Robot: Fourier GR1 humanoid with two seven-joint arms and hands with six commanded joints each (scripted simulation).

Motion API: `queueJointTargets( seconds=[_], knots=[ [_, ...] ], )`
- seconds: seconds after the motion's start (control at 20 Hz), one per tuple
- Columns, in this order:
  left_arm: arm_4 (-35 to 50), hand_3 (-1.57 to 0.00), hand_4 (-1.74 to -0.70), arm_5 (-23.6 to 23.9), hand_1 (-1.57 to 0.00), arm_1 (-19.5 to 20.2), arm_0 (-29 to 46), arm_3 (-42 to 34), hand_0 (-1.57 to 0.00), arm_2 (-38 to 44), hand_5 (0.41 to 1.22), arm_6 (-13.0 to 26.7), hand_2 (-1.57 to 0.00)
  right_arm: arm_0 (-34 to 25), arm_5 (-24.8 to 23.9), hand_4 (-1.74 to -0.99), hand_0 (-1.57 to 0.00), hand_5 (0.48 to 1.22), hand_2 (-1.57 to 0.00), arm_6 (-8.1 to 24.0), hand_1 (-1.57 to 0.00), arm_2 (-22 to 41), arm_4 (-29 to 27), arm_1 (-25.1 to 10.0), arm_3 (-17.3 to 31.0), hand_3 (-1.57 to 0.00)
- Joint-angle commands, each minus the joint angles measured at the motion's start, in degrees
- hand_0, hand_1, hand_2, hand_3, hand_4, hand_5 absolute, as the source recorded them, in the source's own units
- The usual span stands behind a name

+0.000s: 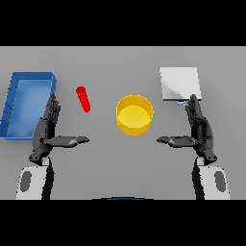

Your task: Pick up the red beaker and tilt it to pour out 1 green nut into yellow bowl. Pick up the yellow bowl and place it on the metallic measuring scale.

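While both arms rise from the near edge of the grey table (105, 67), little is truly hidden, though some things are hard to read. The red beaker (83, 99) shows only as a slim red shape leaning on a slant, and whether it stands or lies flat cannot be told; no green nut can be made out in or near it. The yellow bowl (135, 115) sits near the middle of the table, upright, its inside plain yellow (nothing visible in it). The metallic measuring scale (179, 84) is a pale square slab at the far right; a small bluish detail at its near edge is just left of the fingertips of the right hand (199, 129).

That right hand hovers right of the bowl, fingers straight and pointing away, thumb stuck out toward the bowl, holding nothing. The left hand (47, 129) mirrors it, fingers straight, thumb pointing inward, empty, just near of the beaker and not touching it. Its fingertips overlap the corner of a blue tray (14, 103) at the far left, whose left side is in view.
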Motion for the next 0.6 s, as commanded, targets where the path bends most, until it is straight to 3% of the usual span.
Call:
queueJointTargets(
  seconds=[0.0, 0.25, 0.3, 0.35, 0.55],
  knots=[
    [0.0, 0.0, -1.15, 0.1, 0.0, 0.0, -0.1, 0.0, 0.0, 0.0, 0.599, 0.0, 0.0, 0.1, 0.0, -1.167, 0.0, 0.599, 0.0, -0.1, 0.0, 0.0, -0.1, 0.0, -0.1, 0.0],
    [0.3, 0.0, -1.15, 0.0, 0.0, 0.4, -0.5, 0.3, 0.0, 0.4, 0.599, 0.2, 0.0, 1.4, 0.6, -1.167, 0.0, 0.599, 0.0, -1.0, 0.0, -0.1, -0.4, -0.4, -0.6, 0.0],
    [-1.7, 0.0, -1.15, -0.8, 0.0, 1.9, 1.4, -1.5, 0.0, -1.2, 0.599, -0.7, 0.0, 3.3, -1.4, -1.167, 0.0, 0.599, 0.0, -5.0, 0.0, 2.1, 6.4, -2.9, -2.5, 0.0],
    [-3.1, 0.0, -1.16, -1.3, 0.0, 3.1, 2.9, -3.8, 0.0, -2.3, 0.599, -1.3, 0.0, 5.4, -3.0, -1.163, 0.0, 0.595, 0.0, -6.9, 0.0, 4.1, 10.9, -3.7, -4.7, 0.0],
    [-5.8, 0.0, -1.16, -1.0, 0.0, 3.7, 4.3, -7.2, 0.0, -4.8, 0.6, 3.2, 0.0, 7.6, -4.8, -1.162, 0.0, 0.591, 0.0, -5.1, 0.0, 6.6, 16.6, -4.2, -7.1, 0.0]
  ],
)
